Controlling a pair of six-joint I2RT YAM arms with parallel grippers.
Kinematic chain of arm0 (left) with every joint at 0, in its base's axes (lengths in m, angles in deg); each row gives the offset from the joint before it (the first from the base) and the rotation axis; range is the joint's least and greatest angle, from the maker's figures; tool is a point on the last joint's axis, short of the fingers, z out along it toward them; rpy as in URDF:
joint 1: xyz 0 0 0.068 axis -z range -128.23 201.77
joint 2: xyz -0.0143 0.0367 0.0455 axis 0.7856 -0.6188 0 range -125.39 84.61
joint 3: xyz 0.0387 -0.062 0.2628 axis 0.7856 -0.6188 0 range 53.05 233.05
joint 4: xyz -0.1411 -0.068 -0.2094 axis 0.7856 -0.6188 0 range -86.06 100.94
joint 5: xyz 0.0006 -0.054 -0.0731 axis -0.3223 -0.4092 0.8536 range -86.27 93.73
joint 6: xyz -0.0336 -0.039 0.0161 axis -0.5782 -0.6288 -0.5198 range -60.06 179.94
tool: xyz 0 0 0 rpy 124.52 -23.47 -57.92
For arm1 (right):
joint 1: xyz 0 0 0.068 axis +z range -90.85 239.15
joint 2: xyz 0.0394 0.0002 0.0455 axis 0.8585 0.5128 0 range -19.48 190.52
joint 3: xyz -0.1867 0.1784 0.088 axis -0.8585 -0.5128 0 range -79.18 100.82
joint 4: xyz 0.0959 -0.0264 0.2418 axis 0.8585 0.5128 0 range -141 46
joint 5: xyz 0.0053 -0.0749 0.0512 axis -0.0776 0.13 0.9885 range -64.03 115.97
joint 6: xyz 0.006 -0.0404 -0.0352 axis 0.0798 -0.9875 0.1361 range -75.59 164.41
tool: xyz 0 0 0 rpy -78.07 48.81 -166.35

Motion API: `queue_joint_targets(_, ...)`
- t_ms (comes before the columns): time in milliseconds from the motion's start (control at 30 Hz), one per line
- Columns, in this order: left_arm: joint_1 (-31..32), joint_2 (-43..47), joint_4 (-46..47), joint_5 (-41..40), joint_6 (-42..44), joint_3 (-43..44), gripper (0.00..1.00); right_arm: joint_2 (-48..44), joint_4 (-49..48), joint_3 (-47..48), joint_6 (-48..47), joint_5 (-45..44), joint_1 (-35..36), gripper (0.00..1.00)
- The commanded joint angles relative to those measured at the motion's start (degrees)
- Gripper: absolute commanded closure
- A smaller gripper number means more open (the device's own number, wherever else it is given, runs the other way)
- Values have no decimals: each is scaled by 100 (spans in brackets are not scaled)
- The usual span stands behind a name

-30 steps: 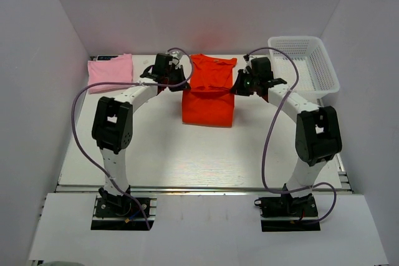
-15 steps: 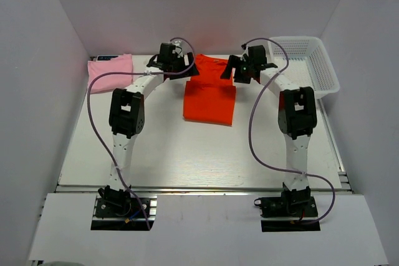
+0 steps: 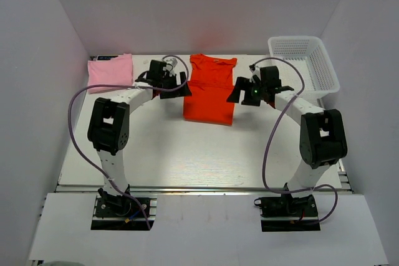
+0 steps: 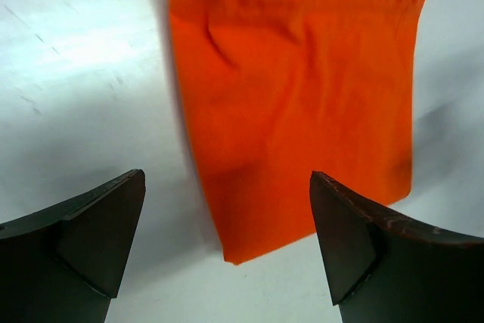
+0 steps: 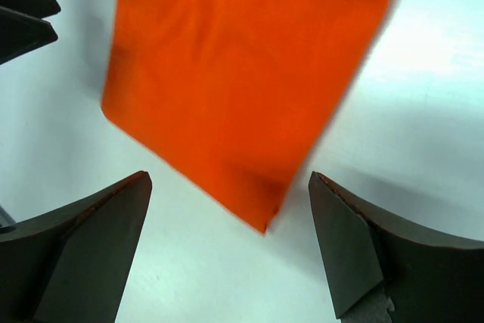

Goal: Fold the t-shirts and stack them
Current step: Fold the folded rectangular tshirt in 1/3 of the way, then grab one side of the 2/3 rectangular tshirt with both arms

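The orange-red t-shirt [image 3: 210, 91] lies flat at the back middle of the table as a long folded strip, neck end away from me. Its near corner shows below my open left gripper [image 4: 227, 221] and below my open right gripper [image 5: 231, 221], and nothing is between either pair of fingers. In the top view the left gripper [image 3: 177, 88] hovers at the shirt's left edge and the right gripper [image 3: 240, 93] at its right edge. The pale pink t-shirt [image 3: 110, 71] rests folded at the back left.
A white mesh basket [image 3: 304, 61] stands at the back right corner. Grey walls close in the table on three sides. The left gripper's fingertips [image 5: 26, 24] show at the left edge of the right wrist view.
Both grippers have opened and let go of the orange-red t-shirt. They went to its far end, then drew back to its sides. The shirt now lies flat.
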Motion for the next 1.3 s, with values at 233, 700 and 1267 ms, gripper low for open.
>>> queue_joint_targets(233, 339, 297, 76, 140, 232, -1114, 14, -194, -570, -1295, 356, 393, 21, 15)
queue_joint_targets(700, 673, -143, 76, 140, 232, -1439, 69, 606, -1133, -1419, 725, 868, 206, 53)
queue_joint_targets(1267, 788, 2833, -441, 1308, -66, -3223, 100, -2204, 323, -2551, 322, 1061, 382, 100)
